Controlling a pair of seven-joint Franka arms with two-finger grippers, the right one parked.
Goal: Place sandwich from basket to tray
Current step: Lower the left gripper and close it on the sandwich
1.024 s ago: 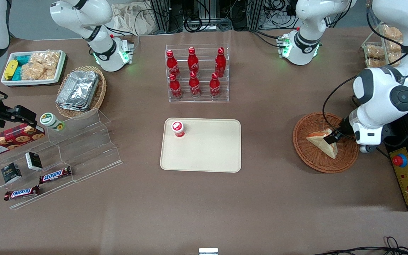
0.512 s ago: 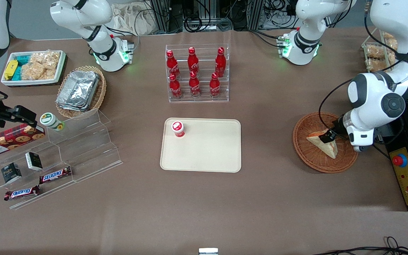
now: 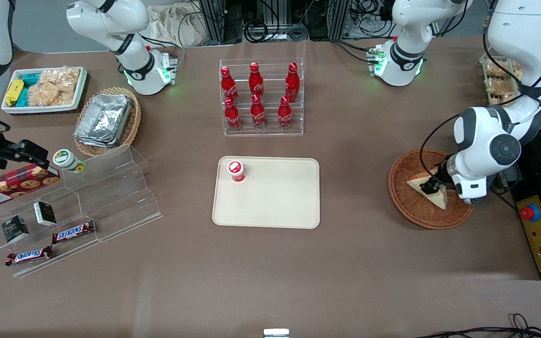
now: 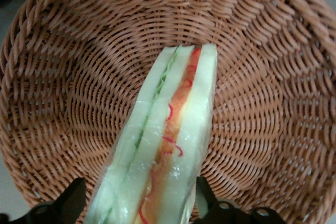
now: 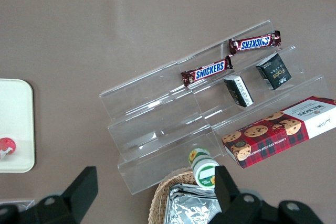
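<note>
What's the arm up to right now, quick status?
Gripper down in the basket, fingers open either side of the sandwich. Sandwich not lifted yet. Tray waiting, a red-capped bottle standing in one corner.

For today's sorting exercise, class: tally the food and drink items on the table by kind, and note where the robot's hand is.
Red cola bottles in the rack: 6
Snickers bars: 2
Sandwich in the basket: 1
Cookie box: 1
Red-capped bottle on the tray: 1
Total: 11
The hand is open, straddling the sandwich.
</note>
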